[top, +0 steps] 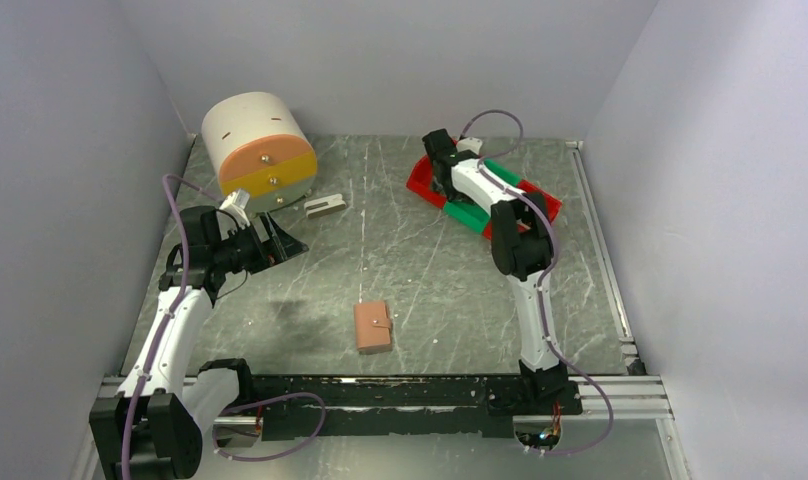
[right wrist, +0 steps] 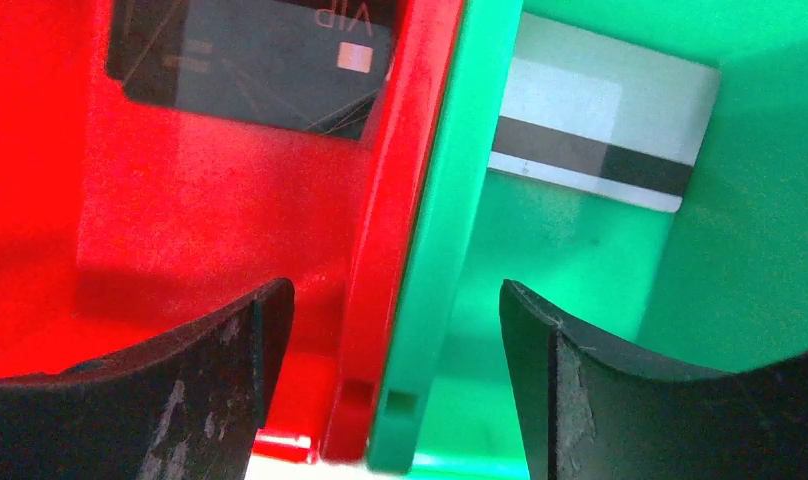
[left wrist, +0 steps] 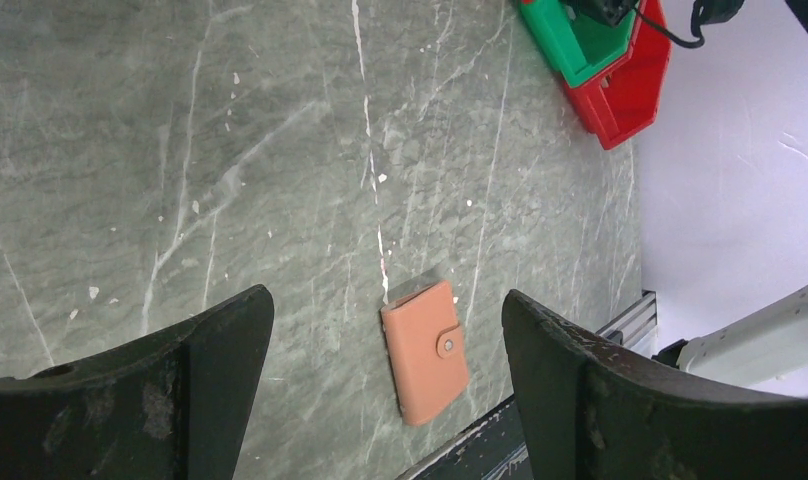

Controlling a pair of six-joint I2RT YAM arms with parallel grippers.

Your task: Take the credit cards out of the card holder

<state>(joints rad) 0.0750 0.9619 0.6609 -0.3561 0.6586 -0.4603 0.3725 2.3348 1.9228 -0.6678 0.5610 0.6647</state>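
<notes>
The tan-brown card holder (top: 373, 326) lies closed on the table near the front edge, its strap tab snapped shut. It also shows in the left wrist view (left wrist: 425, 350). My left gripper (top: 280, 240) is open and empty, well left of and above the holder (left wrist: 385, 295). My right gripper (top: 442, 180) is open and empty, its jaws (right wrist: 395, 285) straddling the touching walls of the red and green bins. A black credit card (right wrist: 250, 60) lies in the red bin. A grey-white card with a dark stripe (right wrist: 600, 130) lies in the green bin. No other cards show.
A red bin (top: 420, 180) and a green bin (top: 467, 212) stand at the back right. A white drum with orange and yellow drawer fronts (top: 258, 150) stands at the back left, a small grey-white block (top: 325, 206) beside it. A black rail (top: 410, 390) runs along the front edge.
</notes>
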